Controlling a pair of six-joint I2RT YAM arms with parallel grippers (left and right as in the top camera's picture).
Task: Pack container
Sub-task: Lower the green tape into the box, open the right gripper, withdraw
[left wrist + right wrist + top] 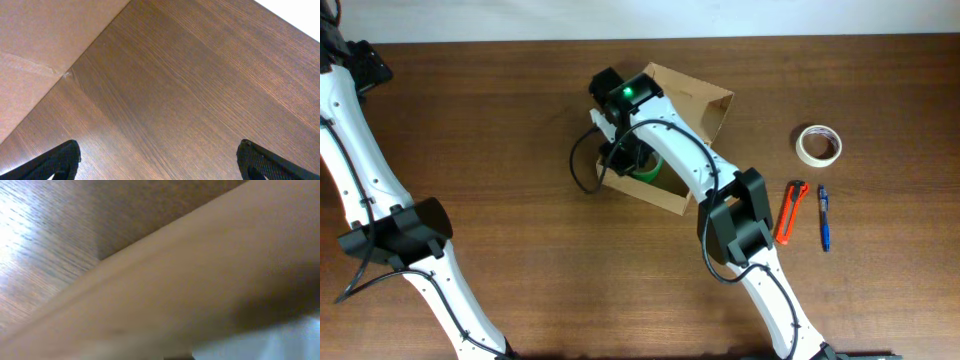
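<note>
Container: the tan cardboard container [698,105] sits a little right of the desk's [500,120] middle, toward the far side, with its open top facing up.
Container axis: it lies askew to the desk edges. As far as the overhead view shows, its long axis runs from the far left down toward the near right. A raised panel stands along the far side, inner face showing.
Inside: a green object [650,167] shows in the left part of the container, half hidden under the arm; I cannot tell what it is.
Right arm: the right arm [735,215] reaches from the near edge across the container, its wrist with a green light over the far left corner.
Right jaws: they are low at the container's left side. The overhead view hides them, and the wrist view is only blurred tan cardboard pressed close with desk beyond, so I cannot tell whether they are parted or closed.
Left arm: the left arm [380,180] stands at the desk's left edge, well apart from the container.
Left jaws: spread wide, nothing between them. The two black fingertips [57,161] frame bare wood, with a flat tan surface at the upper left.
Right side of desk: a tape roll [818,144], an orange cutter [789,212] and a blue pen [824,218] lie apart from the container.
</note>
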